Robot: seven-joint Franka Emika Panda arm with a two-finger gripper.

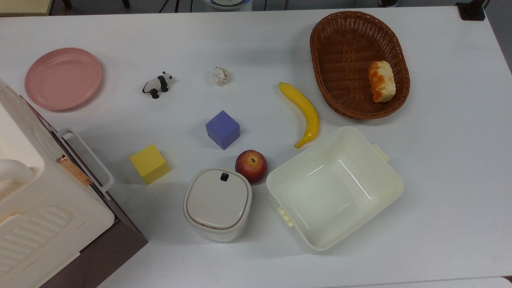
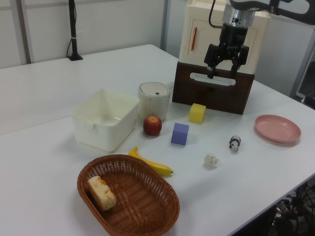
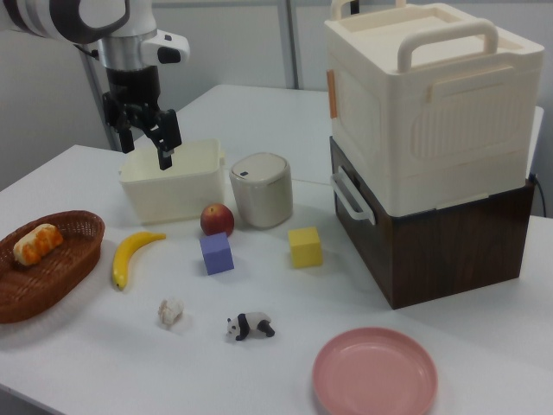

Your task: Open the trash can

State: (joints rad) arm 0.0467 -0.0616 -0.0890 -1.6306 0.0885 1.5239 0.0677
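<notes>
The trash can is a small white rounded bin with its beige lid lying flat and shut. A dark button sits at the lid's edge on the apple's side. It also stands in the left view and the right view, between the cream tub and the big appliance. My gripper hangs high above the table, open and empty. In the right view the gripper appears up over the tub, left of the trash can and well apart from it.
A red apple stands close beside the trash can, and a cream tub lies just past it. A yellow cube, purple cube, banana, panda, paper ball, pink plate, basket with bread and the big appliance fill the table.
</notes>
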